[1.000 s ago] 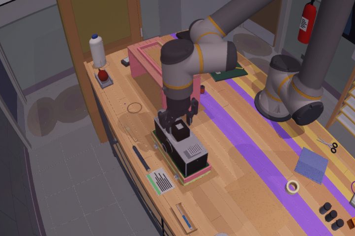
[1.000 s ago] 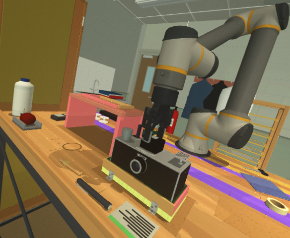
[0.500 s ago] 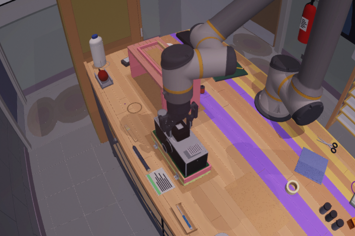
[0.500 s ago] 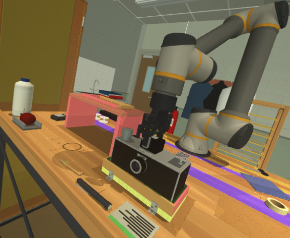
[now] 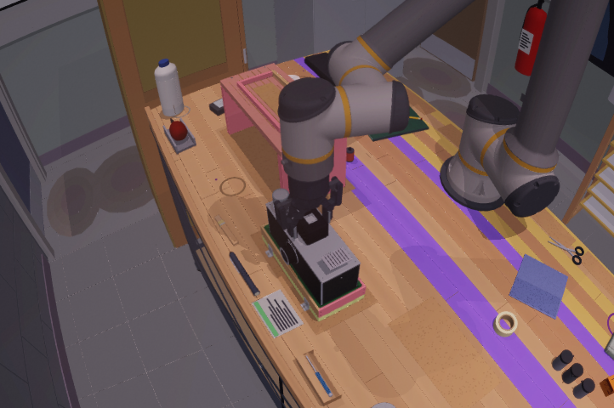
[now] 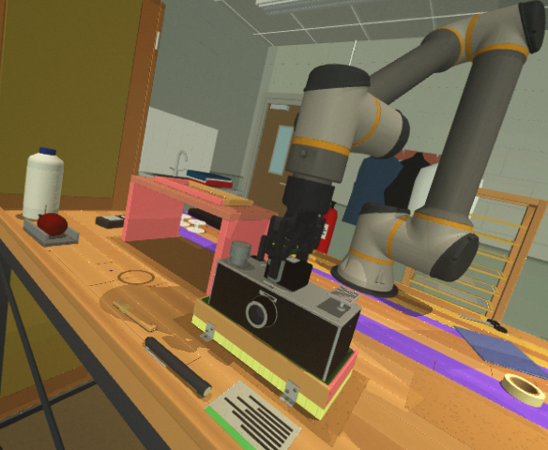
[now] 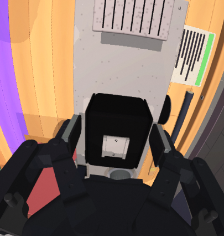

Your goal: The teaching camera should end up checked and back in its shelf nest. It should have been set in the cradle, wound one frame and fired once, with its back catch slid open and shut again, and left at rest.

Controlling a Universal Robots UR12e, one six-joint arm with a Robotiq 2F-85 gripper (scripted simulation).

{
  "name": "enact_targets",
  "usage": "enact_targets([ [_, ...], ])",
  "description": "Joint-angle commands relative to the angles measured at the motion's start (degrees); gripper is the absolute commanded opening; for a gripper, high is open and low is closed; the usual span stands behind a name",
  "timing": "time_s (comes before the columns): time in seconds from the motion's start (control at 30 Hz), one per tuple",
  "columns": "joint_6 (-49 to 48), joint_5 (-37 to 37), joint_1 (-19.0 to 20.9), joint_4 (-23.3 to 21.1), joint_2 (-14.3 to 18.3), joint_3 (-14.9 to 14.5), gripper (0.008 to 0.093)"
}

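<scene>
The black teaching camera (image 5: pixel 313 260) sits in the cradle (image 5: pixel 317 288), a pink and yellow-green tray near the bench's front edge, with its lens (image 6: pixel 257 314) facing that edge. My gripper (image 7: pixel 115 138) is open and empty, lowered over the camera's grey top so that its fingers straddle the black viewfinder block (image 7: pixel 117 130) (image 6: pixel 291 273). A grey winding knob (image 6: pixel 240 253) stands at the top's left end and a ribbed plate with a small lever (image 6: pixel 340 296) lies at the right end. The pink shelf (image 5: pixel 260 101) stands behind, its nest frame empty.
A white bottle (image 5: pixel 168 89) and a round red thing with a stem on a plate (image 5: pixel 178 131) stand at the bench's far left corner. A dark rod (image 5: pixel 244 274), a striped card (image 5: pixel 277 313) and a screwdriver tray (image 5: pixel 317 377) line the front edge. A tape roll (image 5: pixel 505 323) and blue cloth (image 5: pixel 539 285) lie right.
</scene>
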Motion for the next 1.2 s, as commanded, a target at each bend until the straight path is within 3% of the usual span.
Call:
enact_targets([
  [0.0,0.0,0.0,0.0,0.0,0.0,0.0,0.078],
  [0.23,0.0,0.0,0.0,0.0,0.0,0.0,0.0765],
  [1.17,0.0,0.0,0.0,0.0,0.0,0.0,0.0205],
])
